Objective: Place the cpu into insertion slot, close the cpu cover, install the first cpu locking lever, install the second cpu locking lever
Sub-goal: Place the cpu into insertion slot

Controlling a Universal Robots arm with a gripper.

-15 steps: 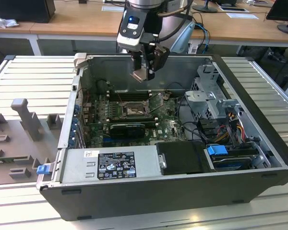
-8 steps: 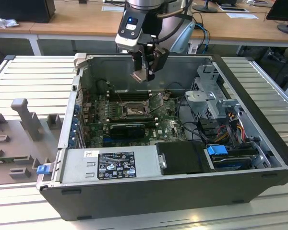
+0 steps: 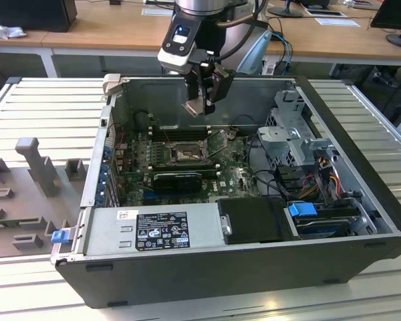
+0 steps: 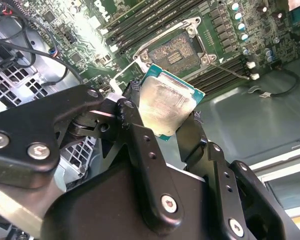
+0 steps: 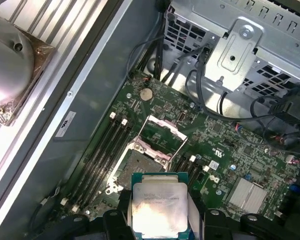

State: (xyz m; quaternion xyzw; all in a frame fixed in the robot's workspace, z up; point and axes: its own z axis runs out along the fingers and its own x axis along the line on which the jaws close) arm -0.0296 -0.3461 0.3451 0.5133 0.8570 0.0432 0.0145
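Black two-fingered gripper (image 4: 162,131) clamped on the flat, square, silver-topped cpu (image 4: 167,102), held above the dark, metal-rimmed square insertion slot (image 5: 140,164). The thin silvery cpu cover (image 5: 166,126) is apparently hinged open. Black computer case (image 3: 254,267) surrounds.

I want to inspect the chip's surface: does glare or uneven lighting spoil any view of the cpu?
Second wrist view: strong glare whitens the cpu in the hand and part of the motherboard; first wrist view: a milder sheen on the cpu; exterior view: even light.
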